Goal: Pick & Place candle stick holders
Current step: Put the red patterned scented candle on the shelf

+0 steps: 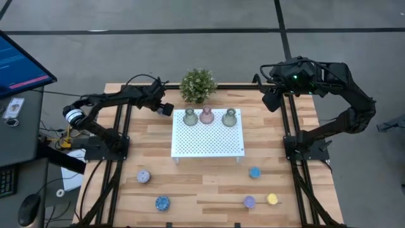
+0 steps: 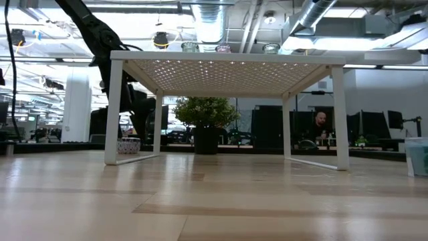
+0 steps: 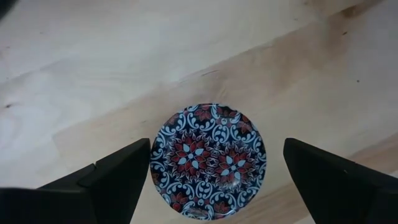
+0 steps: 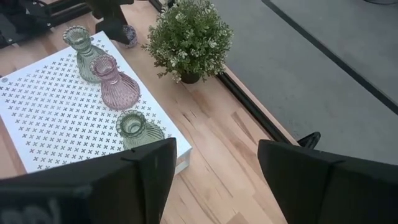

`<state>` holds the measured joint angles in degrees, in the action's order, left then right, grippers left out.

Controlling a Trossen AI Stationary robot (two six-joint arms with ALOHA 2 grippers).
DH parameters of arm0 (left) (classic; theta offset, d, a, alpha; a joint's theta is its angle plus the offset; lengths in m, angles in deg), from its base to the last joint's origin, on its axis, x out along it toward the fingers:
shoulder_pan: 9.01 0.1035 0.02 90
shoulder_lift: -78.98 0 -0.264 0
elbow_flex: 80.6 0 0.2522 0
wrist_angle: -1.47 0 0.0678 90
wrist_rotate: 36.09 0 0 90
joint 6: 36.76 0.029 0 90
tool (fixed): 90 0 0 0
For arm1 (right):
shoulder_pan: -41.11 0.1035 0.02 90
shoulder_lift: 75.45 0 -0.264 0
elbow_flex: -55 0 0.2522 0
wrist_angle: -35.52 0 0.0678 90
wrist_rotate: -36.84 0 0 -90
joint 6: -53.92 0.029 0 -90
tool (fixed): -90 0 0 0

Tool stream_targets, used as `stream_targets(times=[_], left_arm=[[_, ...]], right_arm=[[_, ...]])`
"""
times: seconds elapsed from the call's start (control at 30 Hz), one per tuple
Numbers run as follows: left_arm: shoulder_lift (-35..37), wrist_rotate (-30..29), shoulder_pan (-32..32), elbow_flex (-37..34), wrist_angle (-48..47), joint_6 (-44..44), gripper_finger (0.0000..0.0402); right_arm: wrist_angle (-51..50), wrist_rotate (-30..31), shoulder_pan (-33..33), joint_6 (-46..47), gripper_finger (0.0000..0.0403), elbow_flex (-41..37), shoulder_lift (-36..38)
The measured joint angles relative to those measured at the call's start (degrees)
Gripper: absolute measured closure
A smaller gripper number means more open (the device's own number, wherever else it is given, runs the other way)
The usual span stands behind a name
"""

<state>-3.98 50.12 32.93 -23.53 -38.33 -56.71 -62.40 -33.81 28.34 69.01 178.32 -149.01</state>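
I am holding the left gripper (image 3: 208,180) with jaws released straight above a patterned puck (image 3: 208,160) on the desk (image 3: 93,74) beside the tray (image 1: 207,136); the puck is sitting centred between them; the right gripper (image 4: 211,177), also released, is waiting farther off.

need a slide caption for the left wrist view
Left gripper open, its fingers either side of a round patterned candle holder on the wooden table.

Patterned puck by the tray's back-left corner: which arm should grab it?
Left. Its open claw hangs straight over the patterned puck, fingers either side. The right claw waits beyond the tray, far side.
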Motion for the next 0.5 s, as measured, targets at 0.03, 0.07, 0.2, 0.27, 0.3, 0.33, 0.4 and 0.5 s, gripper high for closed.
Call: stream_targets(times=[0.03,0.07,0.2,0.27,0.3,0.33,0.4,0.5], left_arm=[[0.00,0.00,-0.13,0.00,-0.05,-0.01,0.0035],[0.00,0.00,-0.20,0.00,-0.04,-0.01,0.0037],[-0.99,0.06,-0.37,0.00,-0.04,0.03,0.0044],[-2.07,0.26,-0.42,0.00,-0.01,0.27,0.0049],[-2.64,0.30,-0.44,0.00,-0.02,0.28,0.0050],[-3.23,0.42,-0.44,0.00,0.02,0.33,0.0051],[-3.95,0.69,-0.44,0.00,0.47,0.36,0.0053],[-4.05,0.74,-0.44,0.00,1.26,0.36,0.0053]], right_arm=[[0.00,0.00,0.00,0.02,0.0184,0.00,0.00],[0.00,0.00,0.00,0.00,0.0184,0.00,0.00],[0.00,0.00,0.00,0.00,0.0184,0.00,0.00],[0.02,0.00,0.00,0.00,0.0184,0.00,0.00],[0.00,0.00,0.00,0.00,0.0184,0.00,0.00],[0.00,0.00,0.00,0.00,0.0184,0.00,0.00],[0.00,0.01,0.00,0.00,0.0184,0.00,0.00],[0.00,0.00,0.00,0.00,0.0184,0.00,0.00]])
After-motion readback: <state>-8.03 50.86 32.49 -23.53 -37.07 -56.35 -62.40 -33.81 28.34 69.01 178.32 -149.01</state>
